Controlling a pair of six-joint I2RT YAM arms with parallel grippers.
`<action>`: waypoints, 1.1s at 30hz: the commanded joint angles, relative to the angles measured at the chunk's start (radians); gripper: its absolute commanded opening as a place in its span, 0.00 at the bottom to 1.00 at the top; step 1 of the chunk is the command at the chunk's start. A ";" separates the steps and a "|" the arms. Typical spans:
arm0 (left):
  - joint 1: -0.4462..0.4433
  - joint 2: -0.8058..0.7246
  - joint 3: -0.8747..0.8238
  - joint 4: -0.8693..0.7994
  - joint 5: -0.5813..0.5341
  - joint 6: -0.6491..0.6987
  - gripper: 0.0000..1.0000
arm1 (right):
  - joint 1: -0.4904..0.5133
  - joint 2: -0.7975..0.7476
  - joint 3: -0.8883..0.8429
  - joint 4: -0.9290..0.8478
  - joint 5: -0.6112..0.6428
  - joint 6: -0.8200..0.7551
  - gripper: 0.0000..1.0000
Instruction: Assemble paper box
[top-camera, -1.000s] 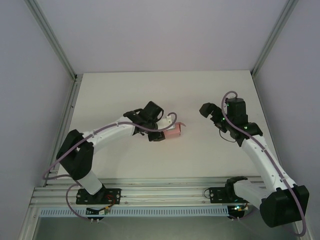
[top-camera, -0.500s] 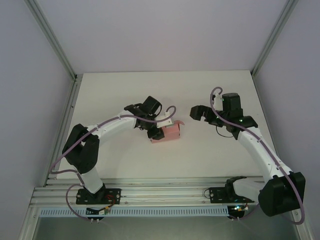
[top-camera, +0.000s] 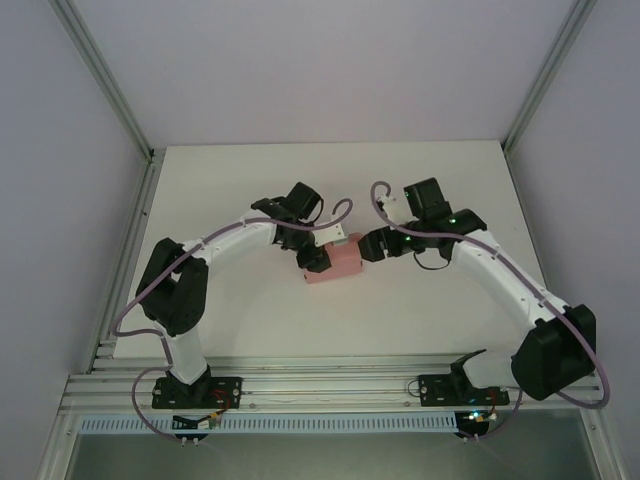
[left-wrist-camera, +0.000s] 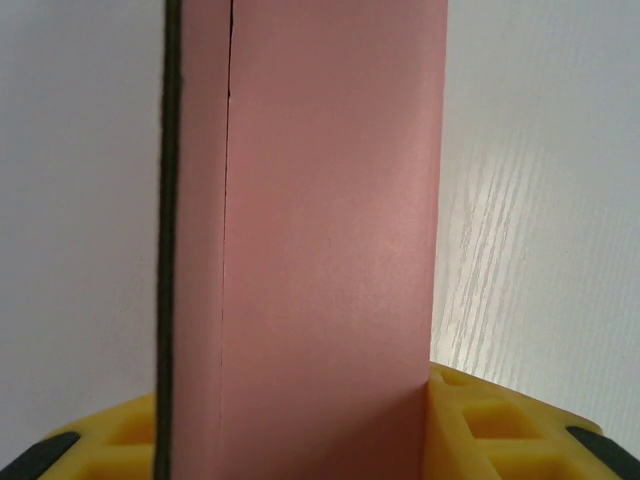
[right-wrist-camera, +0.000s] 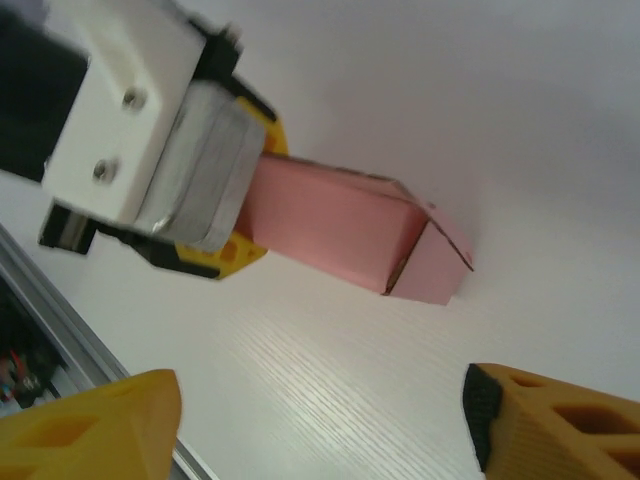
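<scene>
1 white table (top-camera: 250, 190), paper box (top-camera: 335, 262), lilac walls (top-camera: 320, 60)

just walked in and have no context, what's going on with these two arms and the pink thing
Two robot arms are assembling a small pink paper box. The left gripper is clamped on one end of it, holding it lengthwise near the middle of the white table. The right gripper is close to the box's other end with its jaws open, not gripping it. That end flap stands slightly ajar, so the box looks nearly formed but not fully closed.
</scene>
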 joint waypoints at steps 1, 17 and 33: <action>0.018 0.044 0.029 -0.054 0.049 0.003 0.33 | 0.002 0.033 0.046 -0.049 0.041 -0.092 0.66; 0.020 0.060 0.094 -0.136 0.081 0.015 0.34 | 0.020 0.239 0.147 0.096 0.133 -0.282 0.50; 0.013 0.027 0.068 -0.051 0.048 -0.054 0.36 | 0.038 0.219 0.105 0.134 0.014 -0.082 0.00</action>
